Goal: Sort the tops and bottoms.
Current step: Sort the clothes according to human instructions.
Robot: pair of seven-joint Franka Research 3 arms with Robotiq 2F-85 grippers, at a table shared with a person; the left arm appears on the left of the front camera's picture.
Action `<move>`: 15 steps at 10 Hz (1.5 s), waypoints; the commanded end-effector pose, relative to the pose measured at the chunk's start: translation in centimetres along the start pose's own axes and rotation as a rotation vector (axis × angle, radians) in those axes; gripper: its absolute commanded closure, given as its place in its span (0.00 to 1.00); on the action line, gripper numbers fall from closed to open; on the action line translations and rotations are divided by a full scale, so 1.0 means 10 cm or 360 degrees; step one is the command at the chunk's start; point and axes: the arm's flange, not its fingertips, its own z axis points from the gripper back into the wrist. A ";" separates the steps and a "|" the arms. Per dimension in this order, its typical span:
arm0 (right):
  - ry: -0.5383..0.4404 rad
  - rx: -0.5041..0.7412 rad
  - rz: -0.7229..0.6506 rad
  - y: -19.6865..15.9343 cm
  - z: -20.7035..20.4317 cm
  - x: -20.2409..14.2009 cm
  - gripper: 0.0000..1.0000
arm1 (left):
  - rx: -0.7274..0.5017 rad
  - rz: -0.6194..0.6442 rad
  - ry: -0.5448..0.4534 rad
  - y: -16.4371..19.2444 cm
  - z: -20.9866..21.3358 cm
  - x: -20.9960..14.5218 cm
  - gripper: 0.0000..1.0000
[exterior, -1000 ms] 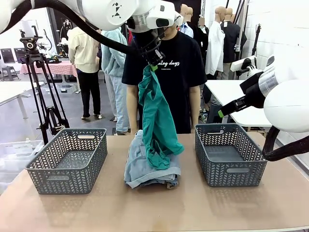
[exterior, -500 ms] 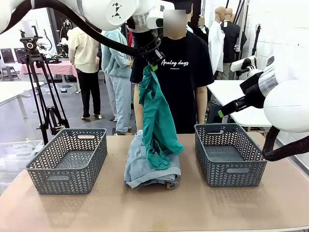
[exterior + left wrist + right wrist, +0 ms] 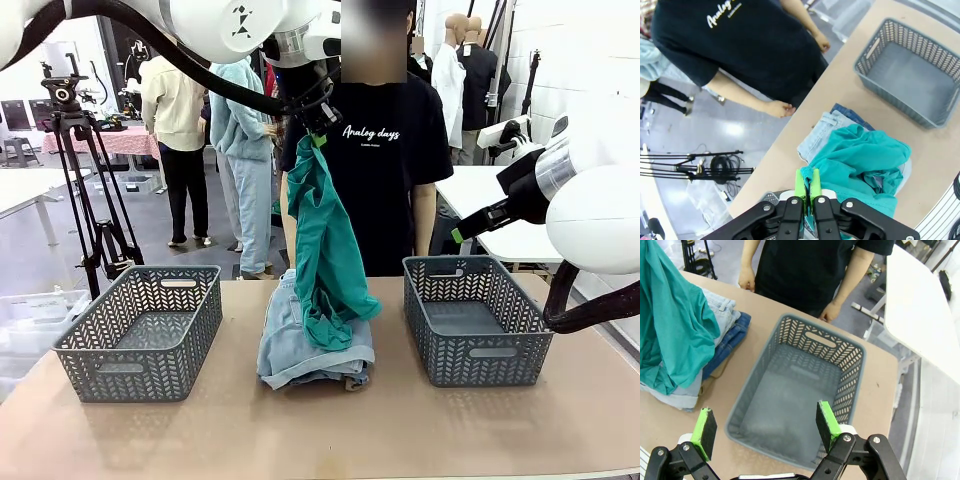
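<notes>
We see the left gripper (image 3: 318,130) pinched tight on the top end of the teal-green long shirt (image 3: 325,240). The shirt hangs above the wooden desk (image 3: 350,430), its lower folds resting on the pale light-blue denim shorts (image 3: 285,345), which lie beside the left grey plastic basket (image 3: 140,335). Our right gripper (image 3: 765,426) hovers, jaws spread wide, over the right grey plastic basket (image 3: 840,347).

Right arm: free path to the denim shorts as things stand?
Probably yes, partly. The right end effector is open above the right basket. But the teal shirt, held by the left end effector, drapes over part of the denim shorts.
</notes>
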 end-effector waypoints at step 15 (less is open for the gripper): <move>-0.0009 0.0008 -0.0013 0.00 -0.01 0.00 0.00 | 0.0012 0.0004 -0.0028 0.01 0.01 -0.04 1.00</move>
